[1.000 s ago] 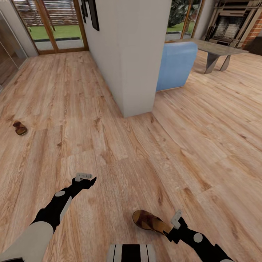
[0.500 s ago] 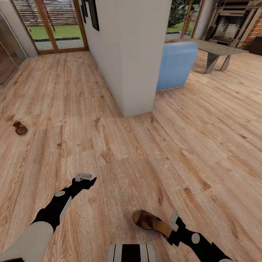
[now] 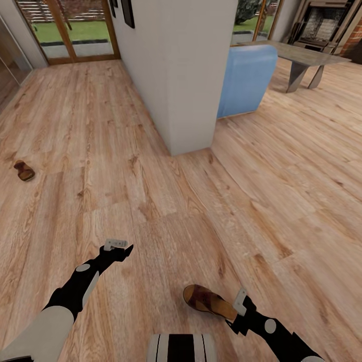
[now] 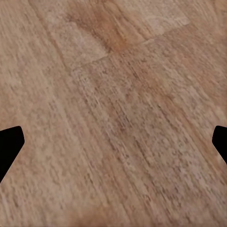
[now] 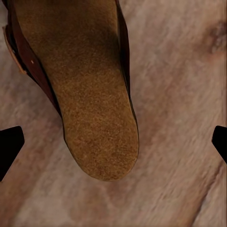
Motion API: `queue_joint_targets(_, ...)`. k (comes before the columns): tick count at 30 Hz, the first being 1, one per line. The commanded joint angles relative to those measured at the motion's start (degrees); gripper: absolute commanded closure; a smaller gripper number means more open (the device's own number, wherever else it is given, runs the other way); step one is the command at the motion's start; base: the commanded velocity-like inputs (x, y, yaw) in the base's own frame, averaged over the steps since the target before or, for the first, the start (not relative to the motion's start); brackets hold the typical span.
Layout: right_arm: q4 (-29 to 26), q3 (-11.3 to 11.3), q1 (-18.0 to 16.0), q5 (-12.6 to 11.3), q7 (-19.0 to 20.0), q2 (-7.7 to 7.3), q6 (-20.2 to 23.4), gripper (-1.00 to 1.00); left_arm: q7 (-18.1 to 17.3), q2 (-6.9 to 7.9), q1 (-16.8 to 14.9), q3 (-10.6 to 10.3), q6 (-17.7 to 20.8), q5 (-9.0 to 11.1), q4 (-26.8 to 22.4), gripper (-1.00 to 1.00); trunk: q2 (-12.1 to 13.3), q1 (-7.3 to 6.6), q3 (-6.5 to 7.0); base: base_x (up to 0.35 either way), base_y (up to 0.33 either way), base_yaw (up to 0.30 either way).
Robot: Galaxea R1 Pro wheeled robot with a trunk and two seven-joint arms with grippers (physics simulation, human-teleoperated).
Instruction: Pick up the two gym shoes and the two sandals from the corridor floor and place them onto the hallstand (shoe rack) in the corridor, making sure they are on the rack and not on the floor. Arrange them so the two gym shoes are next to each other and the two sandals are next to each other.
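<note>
A brown sandal [image 3: 208, 302] is lying on the floor [image 3: 151, 176] low in the head view, its heel just at the right pincer [image 3: 240, 303]. The right wrist view is showing what the head view cannot: the tan footbed [image 5: 90, 104] lying between the two dark fingertips [image 5: 9, 144], which are standing wide apart and gripping nothing. The left pincer [image 3: 116, 244] is hanging over bare planks; its wrist view is showing fingertips [image 4: 9, 142] spread wide and empty. A second sandal [image 3: 23, 170] is sitting far off to the left, well apart from the white wall [image 3: 176, 70] and blue sofa [image 3: 246, 80].
</note>
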Motion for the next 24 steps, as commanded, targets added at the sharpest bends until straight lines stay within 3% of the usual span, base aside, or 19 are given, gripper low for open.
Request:
queue_joint_targets(1, -0.12, 0.01, -0.01, 0.60, 0.00, -0.05, -0.24, -1.00, -0.42, -0.05, -0.03, 0.35, -0.08, -0.54, -0.02, -1.00, -0.01, -0.01, -0.07, 0.000, 0.000, 0.000)
queue_joint_targets(24, -3.51, -0.10, -0.01, 0.61, -0.26, -0.28, 2.72, -1.00, -0.42, -0.12, -0.03, 0.36, -0.08, -0.54, 0.06, -1.00, -0.01, -0.01, -0.17, 0.000, 0.000, 0.000)
